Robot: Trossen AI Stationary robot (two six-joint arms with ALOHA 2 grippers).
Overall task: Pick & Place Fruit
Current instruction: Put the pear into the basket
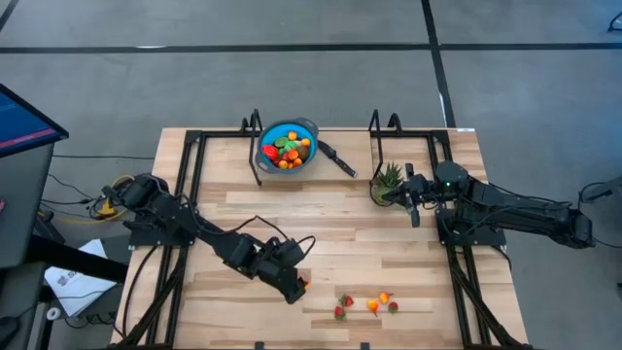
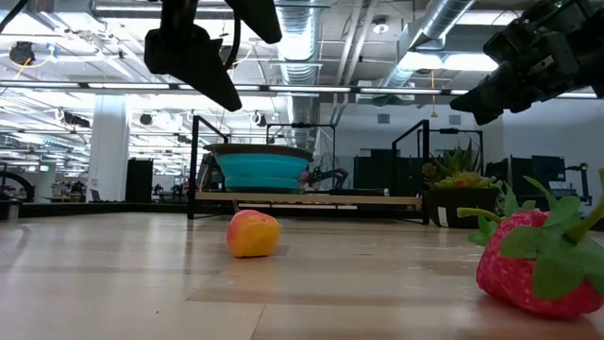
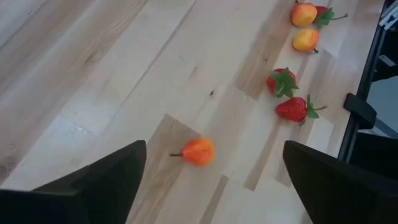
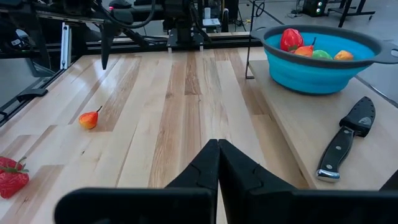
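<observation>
My left gripper (image 1: 294, 282) hangs open above the near middle of the table. A small orange fruit with a stem (image 3: 199, 151) lies on the wood below the gap between its fingers, untouched; it also shows in the low view (image 2: 253, 233). To its right lie three strawberries (image 3: 283, 82) (image 3: 296, 109) and two peach-coloured fruits (image 3: 304, 14) (image 3: 305, 40). A blue bowl (image 1: 288, 144) at the far middle holds several fruits. My right gripper (image 4: 217, 155) waits shut at the right, above the table.
A black-handled knife (image 1: 338, 158) lies right of the bowl. A spiky green plant in a pot (image 1: 387, 183) stands next to my right gripper. Black frame rails (image 1: 190, 185) run along both sides of the table. Bare wood lies between the loose fruits and the bowl.
</observation>
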